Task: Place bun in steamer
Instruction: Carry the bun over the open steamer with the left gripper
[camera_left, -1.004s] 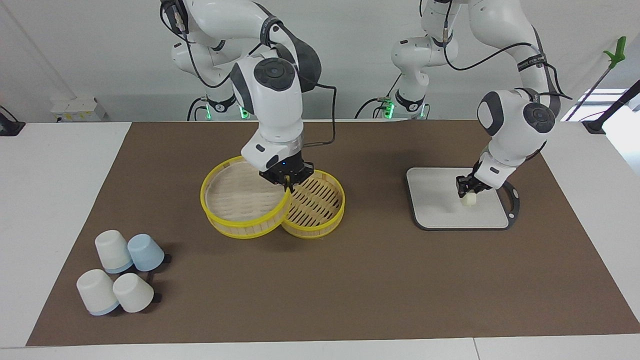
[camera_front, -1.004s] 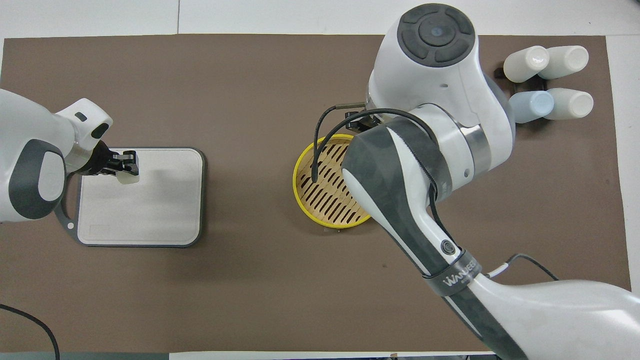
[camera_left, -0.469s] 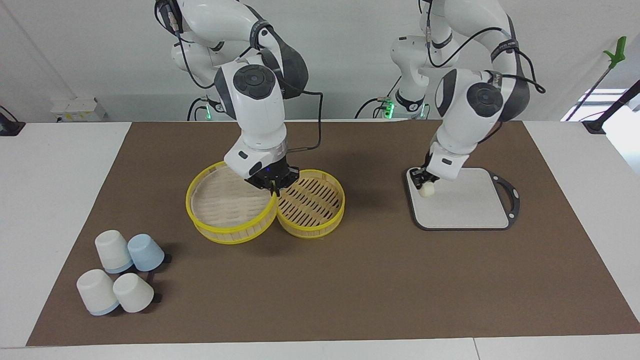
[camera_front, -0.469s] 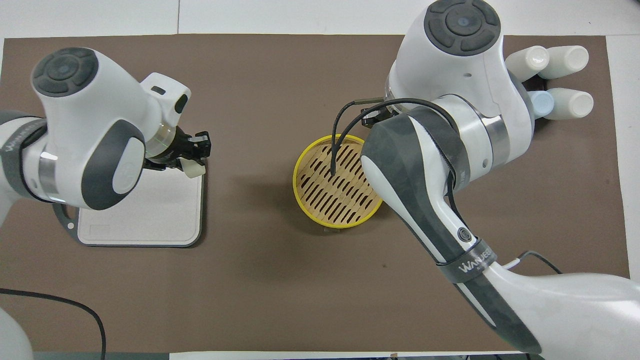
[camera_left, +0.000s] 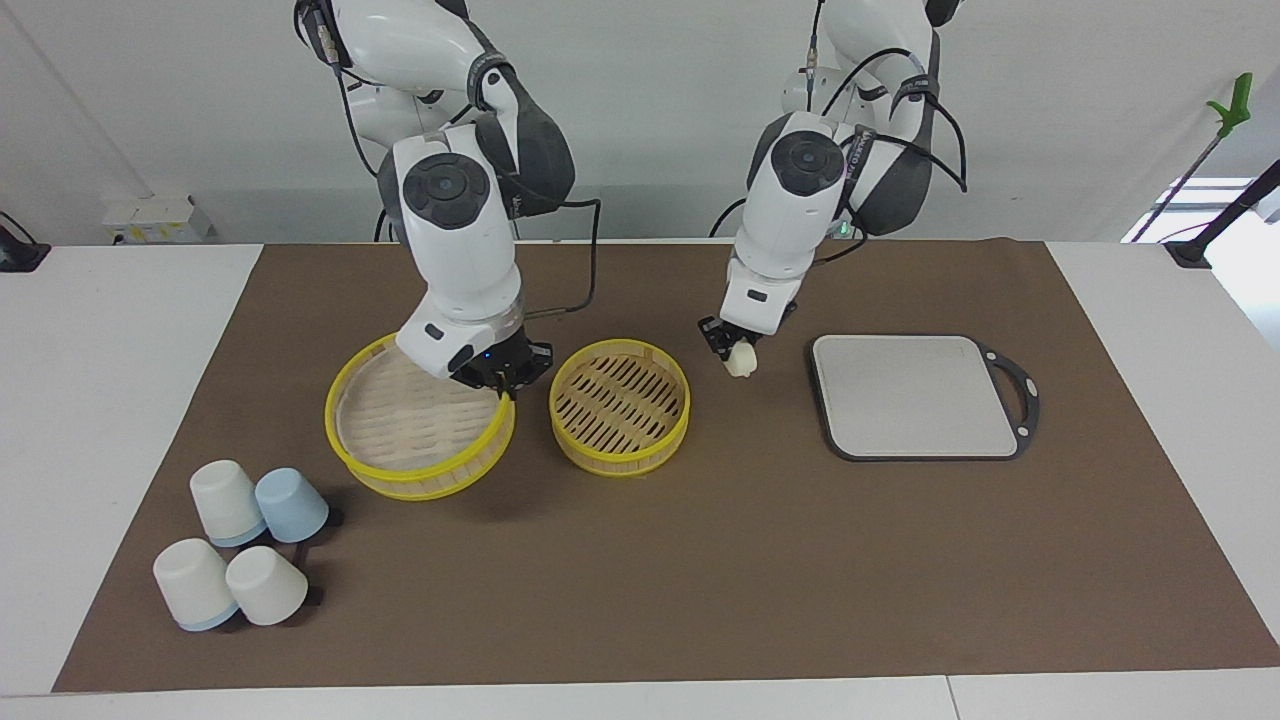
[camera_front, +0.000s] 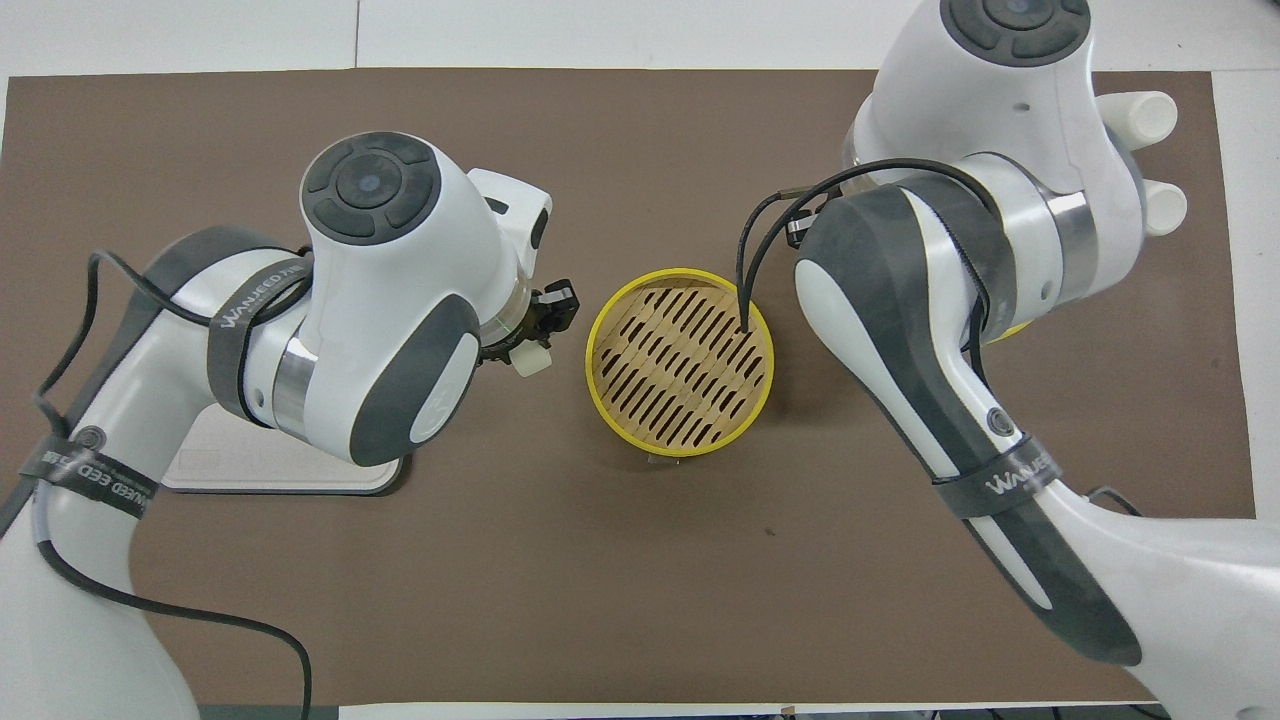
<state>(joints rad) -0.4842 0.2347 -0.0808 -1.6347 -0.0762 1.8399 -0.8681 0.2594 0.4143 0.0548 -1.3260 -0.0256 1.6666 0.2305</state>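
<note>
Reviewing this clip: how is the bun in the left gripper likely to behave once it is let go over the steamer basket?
The bun looks small and smooth, so probably light. Its rounded oblong shape suggests it may roll a little on landing. The left gripper is part open around it and holds it up beside the steamer basket, whose raised yellow rim should likely keep it inside.

We note a brown mat (camera_left: 700, 560) covering the worktop (camera_left: 100, 400). On it lie a grey-edged cutting board (camera_left: 915, 400) and, toward the right arm's end, four tipped cups (camera_left: 245, 545).
</note>
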